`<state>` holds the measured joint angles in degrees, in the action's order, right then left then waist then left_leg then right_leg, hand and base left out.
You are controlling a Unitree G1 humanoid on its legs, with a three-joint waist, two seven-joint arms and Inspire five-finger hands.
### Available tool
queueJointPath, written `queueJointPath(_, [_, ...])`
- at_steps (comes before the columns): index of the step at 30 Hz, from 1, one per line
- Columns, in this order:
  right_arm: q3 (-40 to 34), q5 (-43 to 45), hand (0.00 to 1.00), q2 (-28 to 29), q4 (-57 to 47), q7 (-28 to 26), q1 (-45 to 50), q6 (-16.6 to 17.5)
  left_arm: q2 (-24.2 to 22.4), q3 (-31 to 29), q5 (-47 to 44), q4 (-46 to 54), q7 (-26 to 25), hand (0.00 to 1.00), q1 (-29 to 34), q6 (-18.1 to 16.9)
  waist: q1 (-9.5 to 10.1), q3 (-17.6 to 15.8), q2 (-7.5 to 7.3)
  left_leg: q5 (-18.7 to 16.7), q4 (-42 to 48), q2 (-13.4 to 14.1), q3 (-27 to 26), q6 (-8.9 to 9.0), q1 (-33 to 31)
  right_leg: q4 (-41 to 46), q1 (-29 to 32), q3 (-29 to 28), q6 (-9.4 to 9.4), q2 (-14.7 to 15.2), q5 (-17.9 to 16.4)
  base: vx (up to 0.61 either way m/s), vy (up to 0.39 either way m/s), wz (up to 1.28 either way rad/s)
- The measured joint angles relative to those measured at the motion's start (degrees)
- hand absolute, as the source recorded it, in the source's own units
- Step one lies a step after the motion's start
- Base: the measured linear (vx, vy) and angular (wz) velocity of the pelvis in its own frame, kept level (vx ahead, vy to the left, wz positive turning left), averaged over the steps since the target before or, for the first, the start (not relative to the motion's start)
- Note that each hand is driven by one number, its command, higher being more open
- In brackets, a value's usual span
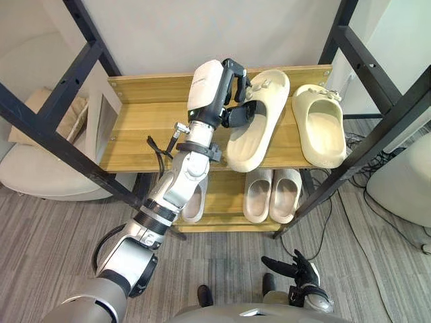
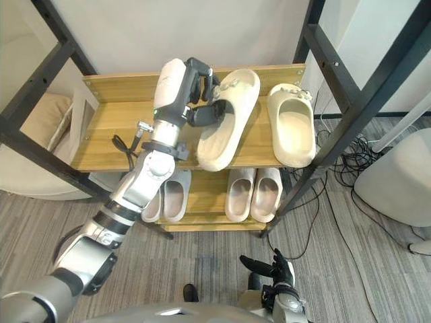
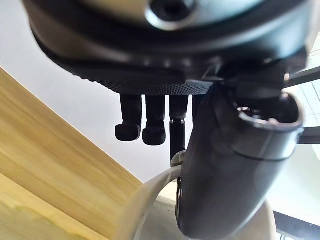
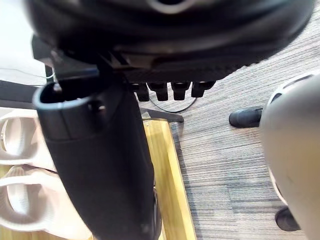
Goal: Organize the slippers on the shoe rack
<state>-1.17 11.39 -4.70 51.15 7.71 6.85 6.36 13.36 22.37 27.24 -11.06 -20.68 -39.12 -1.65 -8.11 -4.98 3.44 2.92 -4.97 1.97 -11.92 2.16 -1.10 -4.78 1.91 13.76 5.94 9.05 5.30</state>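
A cream slipper (image 1: 259, 128) is held slanted just above the top wooden shelf (image 1: 141, 128), its toe toward the back. My left hand (image 1: 229, 87) is shut on its left rim, thumb inside and fingers (image 3: 150, 130) curled over the edge (image 3: 145, 210). The matching cream slipper (image 1: 322, 124) lies just to the right, apart from it, toe toward the back. On the lower shelf (image 1: 225, 221) sits a beige pair (image 1: 273, 195), and another pale slipper (image 1: 195, 202) shows partly behind my left arm. My right hand (image 1: 297, 270) hangs low over the floor, open and holding nothing.
Black rack posts (image 1: 60, 145) cross the view at left and right (image 1: 384, 128). A white cushioned seat (image 1: 40, 168) stands left of the rack. A white rounded object (image 1: 404, 188) and cables (image 1: 377, 168) lie on the grey floor at the right. The shelf's left half is bare wood.
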Motion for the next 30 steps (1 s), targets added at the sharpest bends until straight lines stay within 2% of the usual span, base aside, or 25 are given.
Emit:
queueJointPath(7, [-0.1, 0.1, 1.00, -0.4, -1.1, 0.1, 0.0, 0.0, -0.5, 1.0, -0.2, -5.0, 0.0, 0.00, -3.7, 1.4, -0.73, -0.3, 0.92, 0.0, 0.0, 0.1, -1.0, 0.07, -1.4, 0.6, 2.2, -1.1, -0.01, -0.1, 0.0, -0.02, 0.009, -0.06])
queueJointPath(13, [-0.2, 0.2, 1.00, -0.2, -1.6, 0.3, 0.0, 0.2, -0.5, 1.0, 0.1, -6.5, 0.0, 0.00, -4.3, 2.9, -1.49, -0.4, 1.06, 0.0, 0.0, 0.1, -1.3, 0.07, -1.4, 0.6, 2.7, -1.9, -0.02, -0.1, 0.0, 0.00, 0.008, -0.09])
queueJointPath(14, [-0.2, 0.2, 1.00, -0.2, -1.7, 0.4, -0.1, 0.2, -0.4, 1.0, 0.4, -7.2, 0.0, 1.00, -4.3, 2.9, -1.50, -0.6, 1.17, 0.0, 0.0, 0.1, -1.3, 0.08, -1.3, 0.6, 2.6, -1.7, -0.22, -0.2, 0.1, 0.00, 0.000, 0.00])
queueJointPath(20, [-0.4, 0.2, 1.00, -0.2, -1.9, 0.4, -0.2, 0.2, -0.5, 0.4, 0.5, -8.4, -0.3, 1.00, -4.4, 2.9, -1.59, -1.2, 1.27, 0.0, 0.0, 0.3, -0.8, 0.08, -0.7, 0.0, 1.5, -1.1, -0.93, -0.5, 0.2, -0.03, 0.005, 0.04])
queueJointPath(30, [-0.4, 0.2, 1.00, 0.0, -1.7, 0.4, -0.8, 0.2, -1.5, -0.8, -0.3, -9.4, 0.0, 1.00, -4.0, 2.3, -1.54, -2.6, 0.65, 0.0, 0.0, 0.5, 0.7, 0.09, 0.0, -0.1, 0.0, 0.5, -0.82, -0.5, 0.2, -0.03, 0.003, 0.07])
